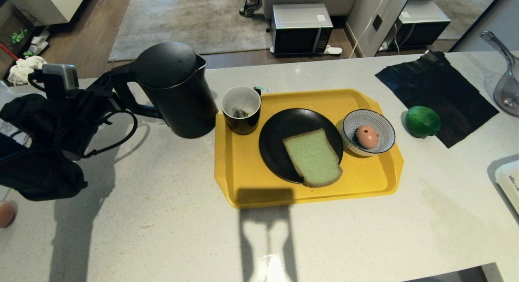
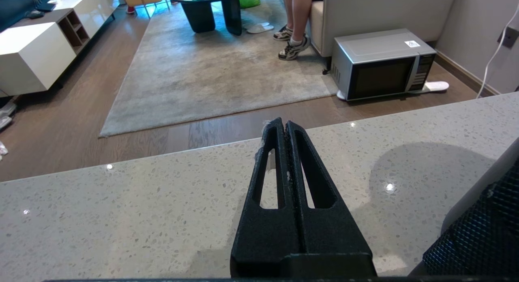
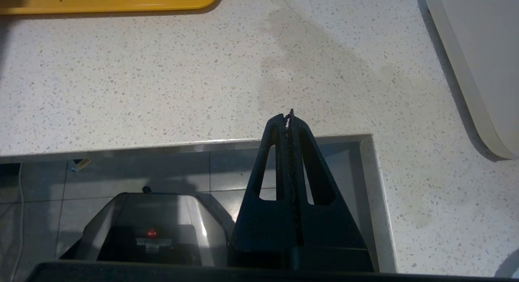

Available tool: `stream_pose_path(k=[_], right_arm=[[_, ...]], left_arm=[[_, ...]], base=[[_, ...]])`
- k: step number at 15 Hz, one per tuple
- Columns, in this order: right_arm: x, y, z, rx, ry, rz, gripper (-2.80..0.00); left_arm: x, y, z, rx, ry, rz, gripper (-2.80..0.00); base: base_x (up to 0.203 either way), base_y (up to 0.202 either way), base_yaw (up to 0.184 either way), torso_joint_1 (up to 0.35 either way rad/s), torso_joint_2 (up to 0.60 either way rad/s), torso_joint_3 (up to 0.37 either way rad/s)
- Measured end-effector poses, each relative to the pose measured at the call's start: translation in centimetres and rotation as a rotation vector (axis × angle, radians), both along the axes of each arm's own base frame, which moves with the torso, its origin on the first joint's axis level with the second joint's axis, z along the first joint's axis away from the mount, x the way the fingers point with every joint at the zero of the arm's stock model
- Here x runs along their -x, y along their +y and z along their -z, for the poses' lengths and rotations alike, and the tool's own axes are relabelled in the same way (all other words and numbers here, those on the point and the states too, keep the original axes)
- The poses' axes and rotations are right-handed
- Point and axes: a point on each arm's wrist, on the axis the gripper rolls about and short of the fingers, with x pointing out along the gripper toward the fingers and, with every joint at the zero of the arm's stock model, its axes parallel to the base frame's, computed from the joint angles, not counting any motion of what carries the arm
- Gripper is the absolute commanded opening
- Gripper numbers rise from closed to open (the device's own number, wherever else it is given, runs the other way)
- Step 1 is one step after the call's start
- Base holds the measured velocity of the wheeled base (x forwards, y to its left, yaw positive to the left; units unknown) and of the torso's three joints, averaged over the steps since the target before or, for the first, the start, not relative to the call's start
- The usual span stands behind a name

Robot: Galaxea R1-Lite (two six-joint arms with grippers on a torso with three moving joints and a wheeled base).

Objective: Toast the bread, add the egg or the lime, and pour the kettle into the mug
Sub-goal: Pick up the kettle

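Note:
The black kettle (image 1: pixel 174 89) stands on the counter left of the yellow tray (image 1: pixel 243 180). On the tray are the black mug (image 1: pixel 241 110) with a teabag, a black plate (image 1: pixel 275 132) bearing the pale green bread (image 1: pixel 313 157), and a blue-striped bowl (image 1: pixel 383 126) holding the egg (image 1: pixel 367 137). The lime (image 1: pixel 422 121) lies right of the tray, at the edge of a black mat. My left arm (image 1: pixel 61 124) is beside the kettle's handle; its gripper (image 2: pixel 284 126) is shut and empty above bare counter. My right gripper (image 3: pixel 288 118) hangs shut and empty over the counter's near edge.
A black mat (image 1: pixel 442 91) and a clear plastic jug (image 1: pixel 505 83) sit at the far right. A white appliance (image 1: pixel 509 184) is at the right edge. Beyond the counter are a microwave (image 1: pixel 301 28) on the floor and a person's feet (image 1: pixel 251 6).

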Motion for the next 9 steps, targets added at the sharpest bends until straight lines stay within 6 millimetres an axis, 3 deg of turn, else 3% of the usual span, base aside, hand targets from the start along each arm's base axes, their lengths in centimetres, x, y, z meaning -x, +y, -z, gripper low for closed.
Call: stream_pose_path(k=[9], right_arm=[[0.0,0.0,0.0,0.0,0.0,0.0,-2.8]], left_arm=[[0.13,0.11,-0.11,-0.002,-0.001,-0.005,-2.8]], base=[[0.0,0.0,0.0,0.0,0.0,0.0]])
